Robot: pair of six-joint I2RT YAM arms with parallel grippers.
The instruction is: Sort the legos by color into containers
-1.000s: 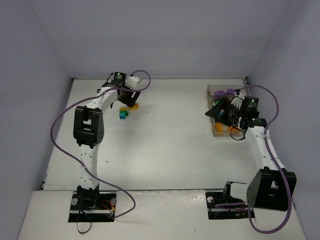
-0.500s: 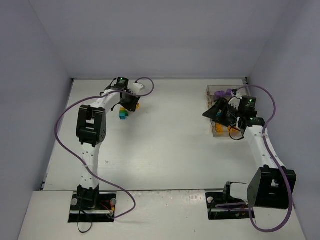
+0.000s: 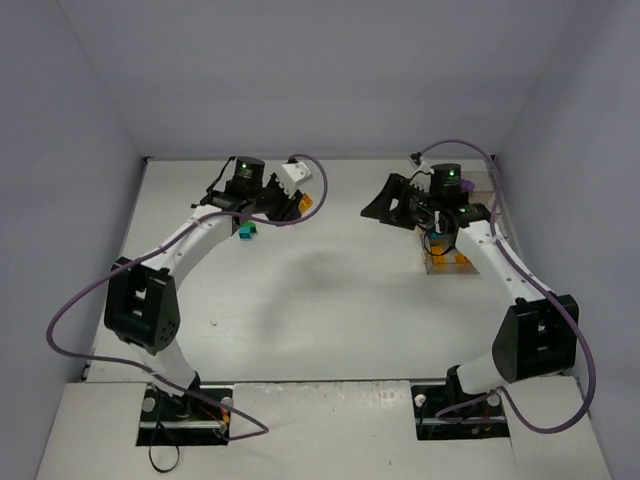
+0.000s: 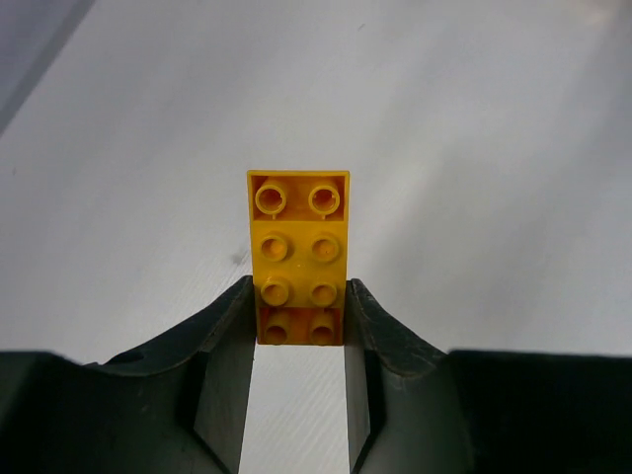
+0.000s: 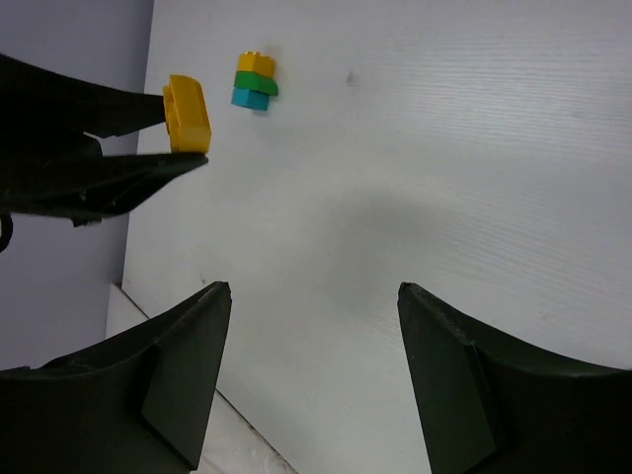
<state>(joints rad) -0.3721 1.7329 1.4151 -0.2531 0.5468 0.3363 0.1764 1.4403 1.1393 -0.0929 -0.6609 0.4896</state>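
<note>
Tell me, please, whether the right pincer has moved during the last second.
Yes. The right pincer has swung left, off the containers it was over, toward the middle of the table. Its jaws are open.

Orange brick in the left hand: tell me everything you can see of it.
The glossy orange plastic brick is a two-by-four rectangle, with its eight round studs facing the left wrist camera. The left hand clamps its long sides at the near end, one dark finger on each side, and the far end juts out free. It appears lifted off the white table, touching nothing but the fingers.
</note>
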